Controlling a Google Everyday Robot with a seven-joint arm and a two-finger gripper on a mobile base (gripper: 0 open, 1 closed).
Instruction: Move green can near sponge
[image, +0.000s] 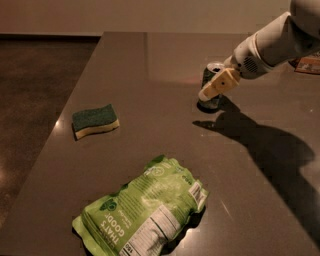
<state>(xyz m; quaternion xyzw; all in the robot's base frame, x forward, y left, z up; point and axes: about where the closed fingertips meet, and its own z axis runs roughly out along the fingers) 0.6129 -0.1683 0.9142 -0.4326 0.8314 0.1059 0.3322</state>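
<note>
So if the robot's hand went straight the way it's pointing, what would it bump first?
Most likely the green can. The hand points down and to the left and overlaps the can in the picture, so the can comes first. Depth is hard to judge, though.

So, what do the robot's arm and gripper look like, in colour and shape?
The arm is a thick, rounded white casing, with small dots near the wrist. The gripper, in front of the green can, is pale tan and blocky. No cables show.
</note>
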